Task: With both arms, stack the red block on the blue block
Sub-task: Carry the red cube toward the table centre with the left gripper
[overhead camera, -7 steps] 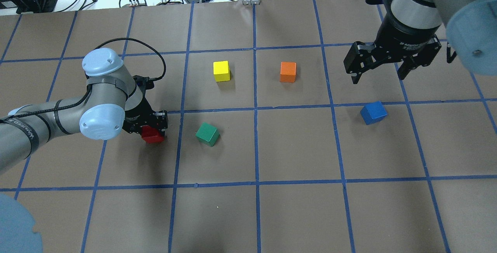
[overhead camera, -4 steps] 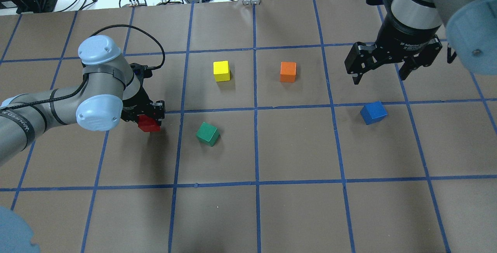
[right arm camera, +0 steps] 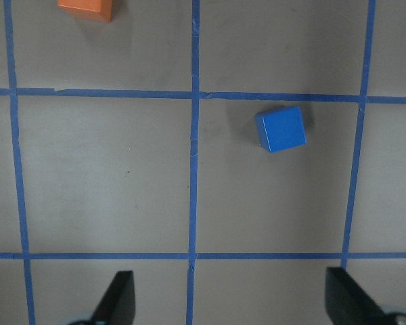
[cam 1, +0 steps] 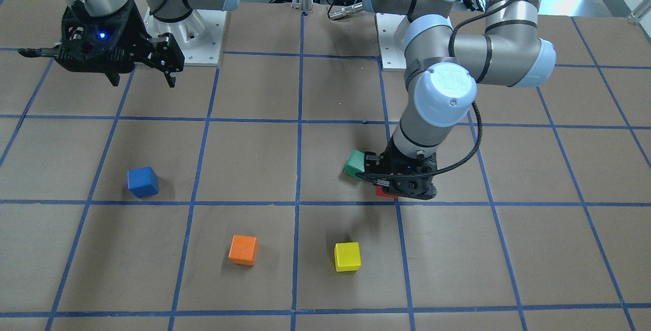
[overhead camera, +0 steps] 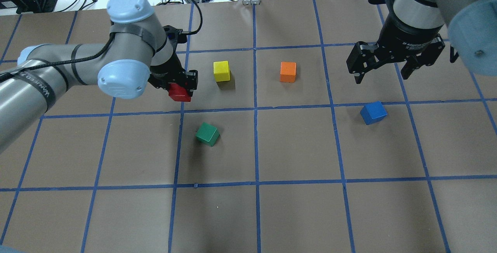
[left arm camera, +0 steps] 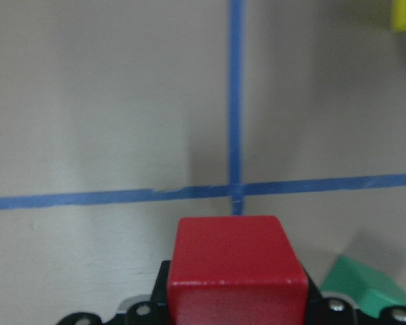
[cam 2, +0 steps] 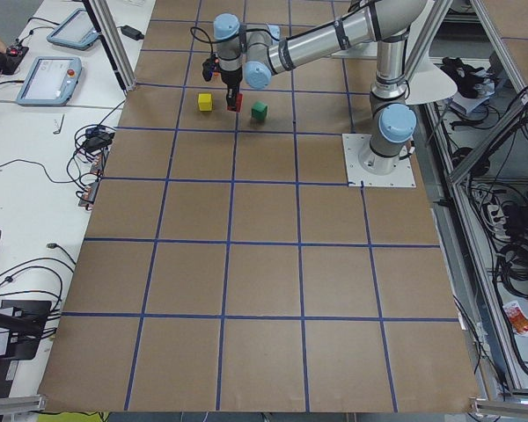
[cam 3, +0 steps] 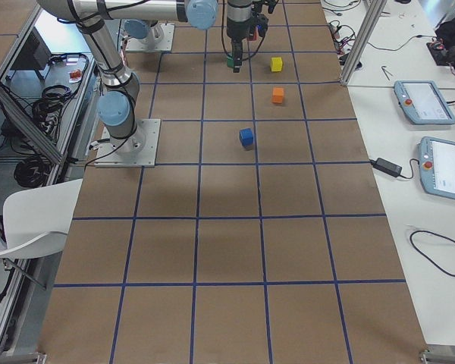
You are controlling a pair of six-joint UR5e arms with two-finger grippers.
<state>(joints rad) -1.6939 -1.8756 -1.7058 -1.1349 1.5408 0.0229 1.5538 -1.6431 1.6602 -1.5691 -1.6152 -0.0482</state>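
Since the earlier overhead frame, the left gripper [overhead camera: 182, 86] had carried the red block [overhead camera: 179, 93] toward the yellow cube [overhead camera: 221, 70]. The right gripper [overhead camera: 381, 77] hung with jaws apart near the blue block [overhead camera: 373, 112], which lay on the table. Left wrist view: jaws were clamped on the red block's opposite faces. The block was judged light, rigid and matte, so a mid-face grip suits.

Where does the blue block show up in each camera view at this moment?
Front-facing: blue block left of centre.
Overhead: right of centre, just below a tape line.
Exterior left: not in it.
Exterior right: upper middle.
Left wrist: not in it.
Right wrist: upper right of centre.
Landmark: the orange block shows in the same four views.
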